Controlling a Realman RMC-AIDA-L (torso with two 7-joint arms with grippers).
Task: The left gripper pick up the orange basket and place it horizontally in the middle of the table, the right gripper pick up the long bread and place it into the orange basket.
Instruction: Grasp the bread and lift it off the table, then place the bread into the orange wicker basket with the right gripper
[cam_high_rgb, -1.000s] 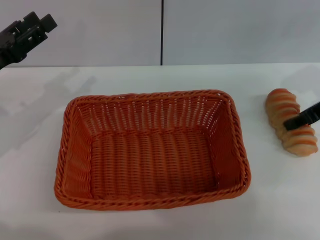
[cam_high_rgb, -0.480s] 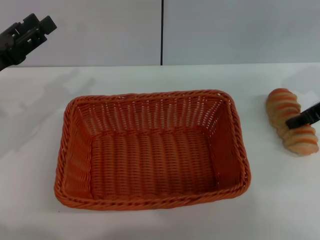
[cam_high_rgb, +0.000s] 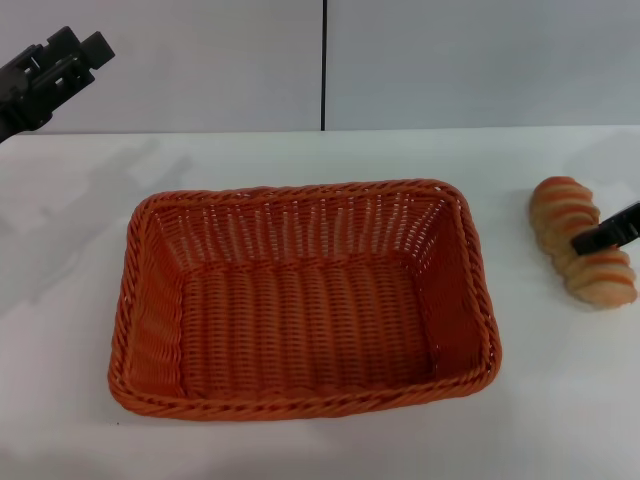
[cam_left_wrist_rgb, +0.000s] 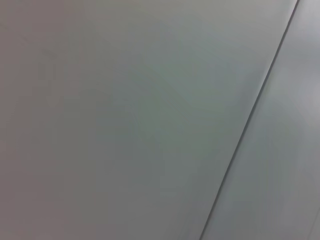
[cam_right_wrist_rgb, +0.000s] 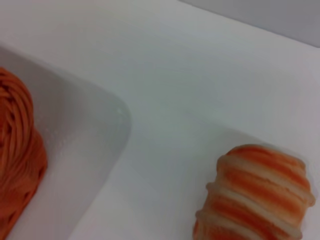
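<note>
The orange basket (cam_high_rgb: 300, 300) lies lengthwise and empty in the middle of the table (cam_high_rgb: 300, 150); its rim (cam_right_wrist_rgb: 17, 150) also shows in the right wrist view. The long bread (cam_high_rgb: 582, 240) lies on the table to the right of the basket, well apart from it, with one striped end (cam_right_wrist_rgb: 257, 195) close under the right wrist camera. A black part of my right gripper (cam_high_rgb: 610, 232) reaches in from the right edge across the loaf's middle. My left gripper (cam_high_rgb: 78, 45) hangs open and empty, high at the far left, away from the basket.
Bare white tabletop surrounds the basket on all sides. A grey wall with a dark vertical seam (cam_high_rgb: 323, 65) stands behind the table. The left wrist view shows only that wall (cam_left_wrist_rgb: 125, 120).
The black part of my right gripper has stayed about in place over the bread. The left gripper stayed about where it was. Basket and bread stay put.
</note>
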